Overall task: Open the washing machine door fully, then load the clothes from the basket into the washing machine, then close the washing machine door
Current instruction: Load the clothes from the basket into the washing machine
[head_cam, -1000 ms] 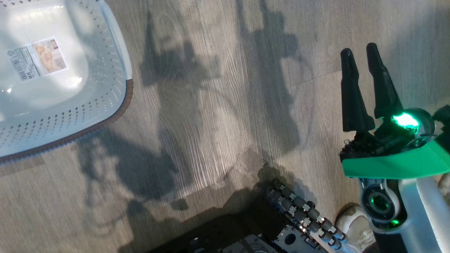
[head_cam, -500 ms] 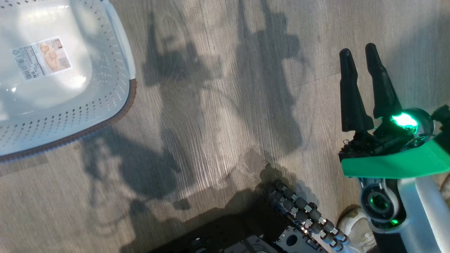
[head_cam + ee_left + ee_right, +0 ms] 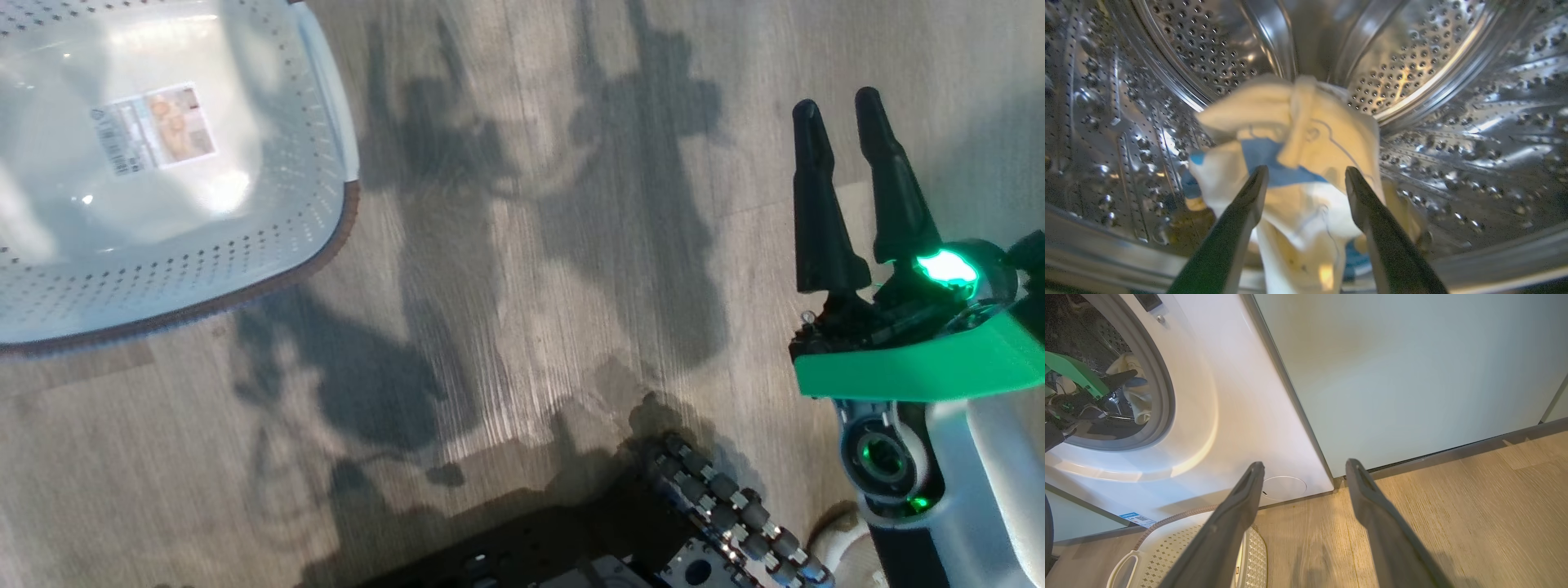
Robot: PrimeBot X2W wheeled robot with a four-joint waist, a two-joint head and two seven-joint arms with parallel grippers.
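Our left hand (image 3: 1306, 170) reaches into the washing machine (image 3: 1453, 122), fingers spread wide. The clothes (image 3: 1306, 122) are bunched between and just beyond the fingertips, inside the steel drum. Our right hand (image 3: 837, 100) hangs over the wooden floor (image 3: 531, 327), fingers apart, gripping nothing. The basket (image 3: 204, 269) sits on that floor, well to the left.

On my right wrist feed I've got a pale teal cabinet (image 3: 1412, 375), its front flat and plain. A dark plinth strip (image 3: 1453, 451) runs along the cabinet's foot. Out from the cabinet spreads a wood-grain plank floor (image 3: 1453, 522). On my head feed, dark blurred shadows (image 3: 637, 204) lie across the planks.
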